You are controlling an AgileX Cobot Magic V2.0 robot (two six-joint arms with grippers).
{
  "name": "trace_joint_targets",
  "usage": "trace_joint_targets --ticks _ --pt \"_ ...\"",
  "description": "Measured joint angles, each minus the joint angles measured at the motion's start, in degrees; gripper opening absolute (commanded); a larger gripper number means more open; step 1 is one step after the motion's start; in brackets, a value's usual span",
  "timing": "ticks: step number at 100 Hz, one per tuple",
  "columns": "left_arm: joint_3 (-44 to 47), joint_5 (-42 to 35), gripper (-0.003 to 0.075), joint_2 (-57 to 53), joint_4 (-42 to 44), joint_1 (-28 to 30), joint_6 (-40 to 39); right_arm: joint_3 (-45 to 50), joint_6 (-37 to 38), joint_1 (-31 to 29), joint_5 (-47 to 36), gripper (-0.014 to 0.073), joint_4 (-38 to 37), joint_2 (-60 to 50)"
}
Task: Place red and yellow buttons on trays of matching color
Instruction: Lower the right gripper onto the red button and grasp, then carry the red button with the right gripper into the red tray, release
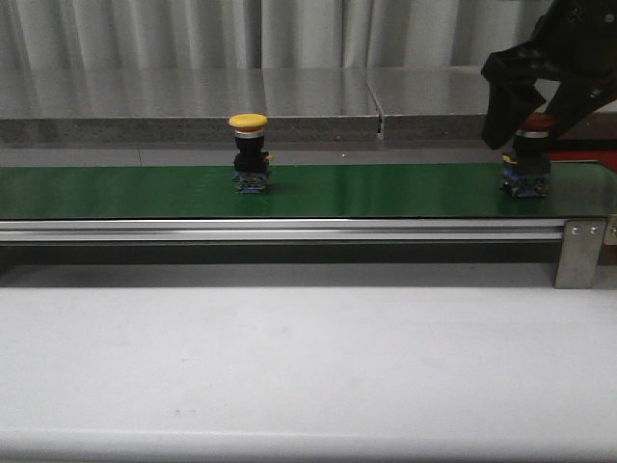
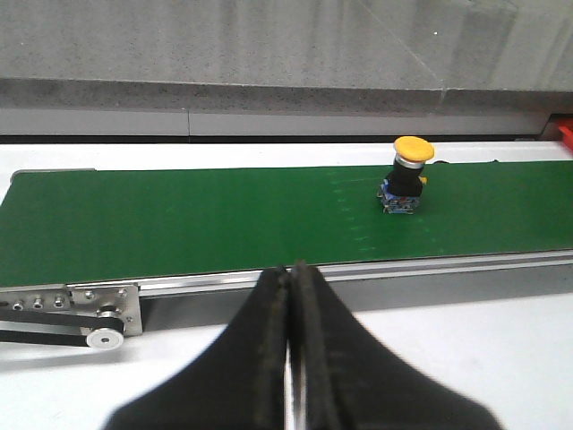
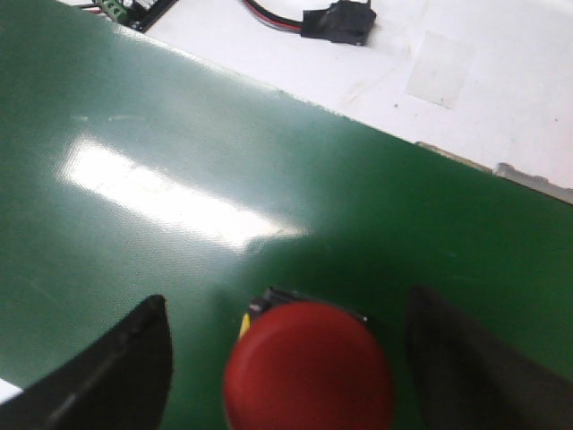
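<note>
We see our right tool (image 3: 286, 358) spread wide around the red button (image 3: 309, 367) on the belt (image 1: 386, 191), our left tool (image 2: 291, 278) pressed closed.

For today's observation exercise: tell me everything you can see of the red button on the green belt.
The red button is a push-button switch: a domed, dark red, glossy cap on a black body, with a small blue and yellow base. It stands upright on the green belt, near the belt's right end. The right gripper is open above it, one finger on each side of the cap, neither visibly touching. Only the belt touches it.
</note>
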Motion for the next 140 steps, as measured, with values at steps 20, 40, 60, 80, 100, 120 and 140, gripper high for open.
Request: trace_joint_targets --ticks 20,40,60,80,100,120,140 --pt "0.0 0.0 -0.0019 0.0 0.0 0.0 0.0 -1.85 -0.13 -0.59 3.44 0.0184 0.13 1.16" --pt "0.0 0.0 -0.0019 0.0 0.0 0.0 0.0 -8.26 -0.13 -4.21 9.5 0.0184 0.23 1.34" --pt "0.0 0.0 -0.0019 0.0 0.0 0.0 0.0 -17.36 -0.02 -11.6 11.02 0.0184 0.23 1.91" --pt "0.0 0.0 -0.0019 0.0 0.0 0.0 0.0 -28.43 0.07 -17.81 11.74 0.0184 2.24 8.73" --pt "0.0 0.0 -0.0019 0.0 0.0 0.0 0.0 -37.89 0.07 -19.44 12.22 0.0184 4.96 18.64" --pt "0.0 0.0 -0.0019 0.0 0.0 0.0 0.0 -44.82 0.07 -19.44 11.75 0.0184 5.55 26.43" --pt "0.0 0.0 -0.0019 0.0 0.0 0.0 0.0 -45.69 -0.85 -19.67 9.37 0.0184 5.55 31.08"
